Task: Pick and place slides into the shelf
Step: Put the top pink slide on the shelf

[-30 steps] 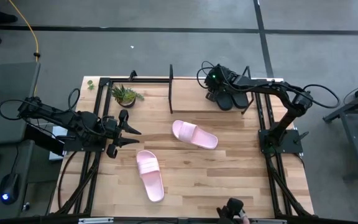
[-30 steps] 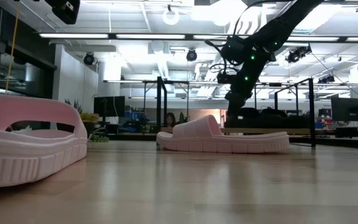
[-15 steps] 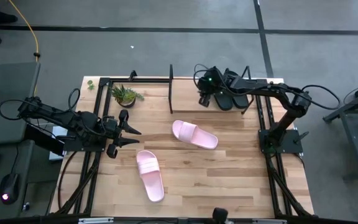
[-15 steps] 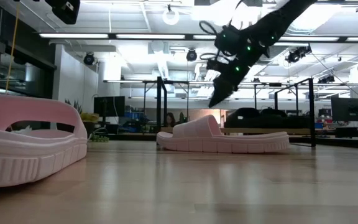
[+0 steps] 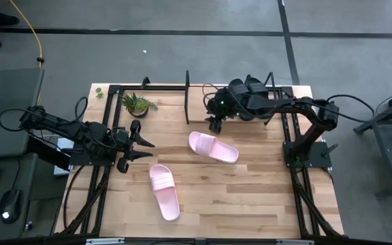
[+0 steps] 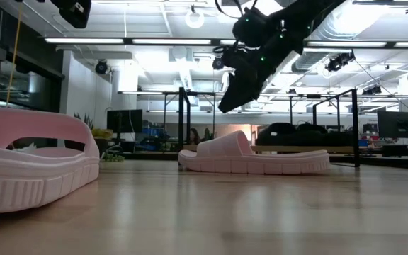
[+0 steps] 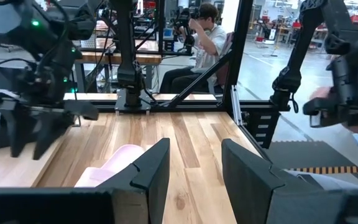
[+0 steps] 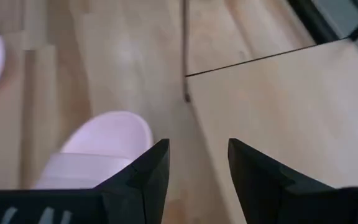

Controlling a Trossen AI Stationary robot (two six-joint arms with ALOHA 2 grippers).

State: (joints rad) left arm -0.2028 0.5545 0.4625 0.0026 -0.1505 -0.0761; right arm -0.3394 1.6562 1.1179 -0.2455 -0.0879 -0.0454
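A small green potted plant stands at the far left corner of the light wooden table, near the thin black rod shelf with its pale board. Two matte black slides lie on the shelf's right end; two pale pink slides lie on the table. The right gripper hangs open and empty above the shelf's front edge, near one pink slide. The left gripper waits open at the left edge. A seated person shows behind. No writing is readable.

bare wooden surface lies open right of the 2 pale pink slide sandals; the light wooden shelf board is free left of 2 matte black slide sandals.
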